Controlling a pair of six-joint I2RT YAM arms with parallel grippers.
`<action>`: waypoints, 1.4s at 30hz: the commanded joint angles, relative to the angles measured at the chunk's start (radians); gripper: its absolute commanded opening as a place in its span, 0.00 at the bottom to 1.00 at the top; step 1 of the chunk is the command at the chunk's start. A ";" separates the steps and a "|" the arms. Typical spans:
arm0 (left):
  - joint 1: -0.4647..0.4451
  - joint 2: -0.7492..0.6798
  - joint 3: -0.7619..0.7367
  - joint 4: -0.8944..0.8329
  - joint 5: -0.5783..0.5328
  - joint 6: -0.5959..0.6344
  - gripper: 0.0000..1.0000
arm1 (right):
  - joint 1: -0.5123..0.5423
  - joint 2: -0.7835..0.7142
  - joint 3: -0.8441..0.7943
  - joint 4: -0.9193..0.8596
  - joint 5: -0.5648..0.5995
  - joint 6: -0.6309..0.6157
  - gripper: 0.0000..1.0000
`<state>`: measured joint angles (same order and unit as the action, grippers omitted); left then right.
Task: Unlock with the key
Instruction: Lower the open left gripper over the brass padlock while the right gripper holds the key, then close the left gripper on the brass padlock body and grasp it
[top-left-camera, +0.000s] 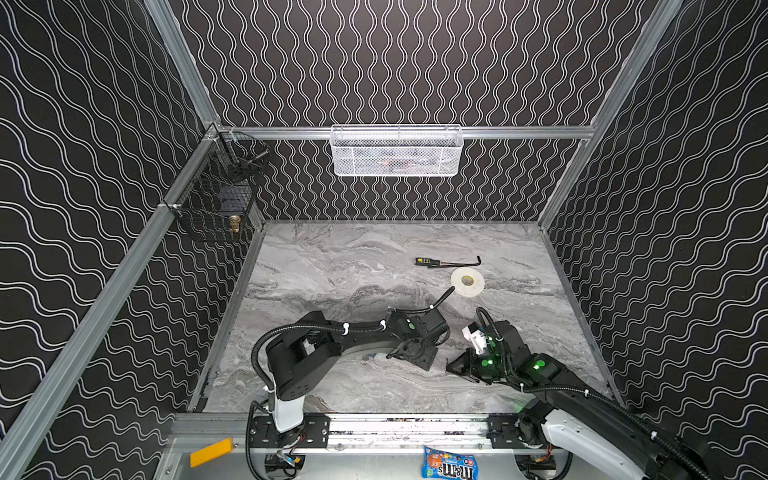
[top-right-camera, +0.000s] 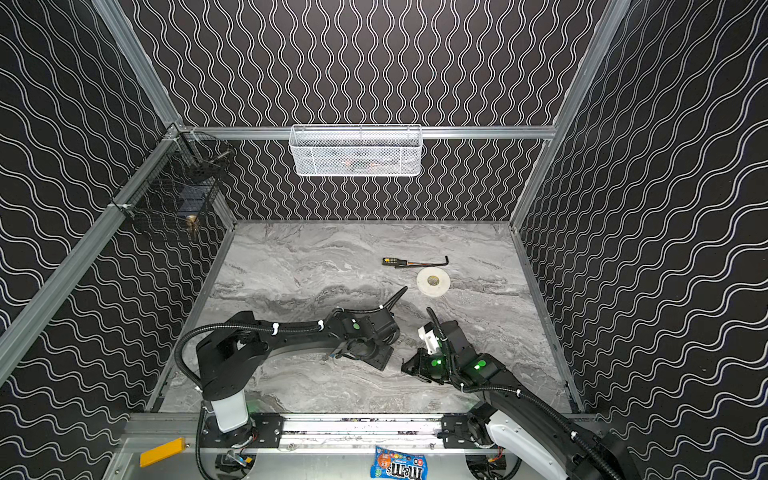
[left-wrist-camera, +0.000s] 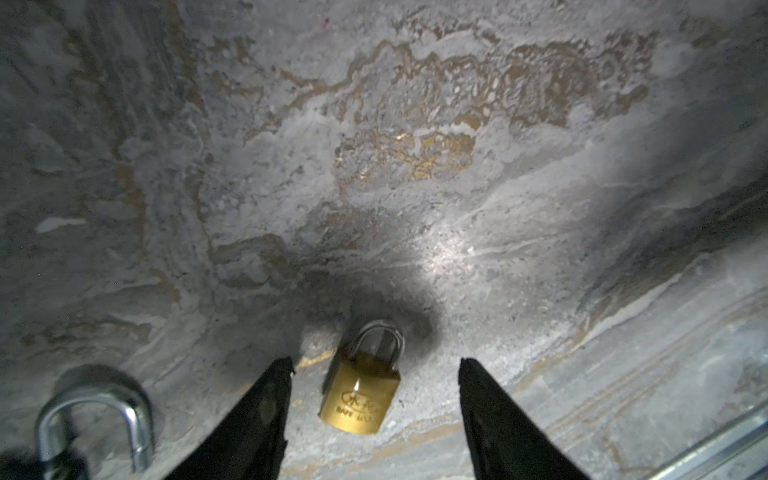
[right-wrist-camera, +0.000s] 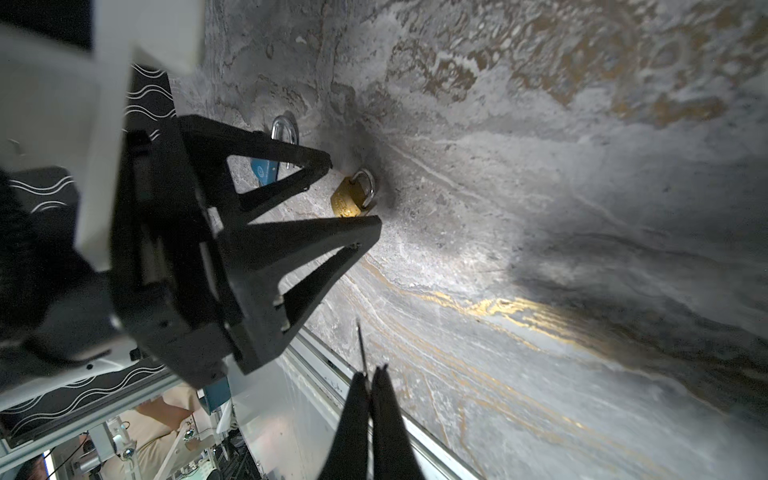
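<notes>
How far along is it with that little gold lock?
Done: right jaws shut on a thin dark sliver, probably the key. In hand: left jaws open astride the small brass padlock. Left: gripping, inserting, turning; the shackle is closed.

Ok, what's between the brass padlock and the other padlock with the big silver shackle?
One finger of the open left gripper stands between the brass padlock and the silver-shackled padlock; otherwise bare tabletop. The left wrist view shows it.
</notes>
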<state>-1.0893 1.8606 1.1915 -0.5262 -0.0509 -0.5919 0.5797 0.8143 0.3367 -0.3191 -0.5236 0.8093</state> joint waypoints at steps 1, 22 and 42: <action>-0.009 0.018 0.014 -0.021 -0.011 -0.063 0.67 | -0.014 0.009 -0.003 0.016 -0.037 -0.033 0.00; -0.087 0.054 0.067 -0.139 -0.085 -0.279 0.66 | -0.176 0.040 -0.023 0.000 -0.192 -0.192 0.00; -0.049 0.112 0.181 -0.224 -0.065 -0.155 0.71 | -0.267 0.062 -0.009 -0.034 -0.269 -0.249 0.00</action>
<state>-1.1389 1.9739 1.3739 -0.7212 -0.1177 -0.7628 0.3164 0.8726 0.3199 -0.3481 -0.7704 0.5819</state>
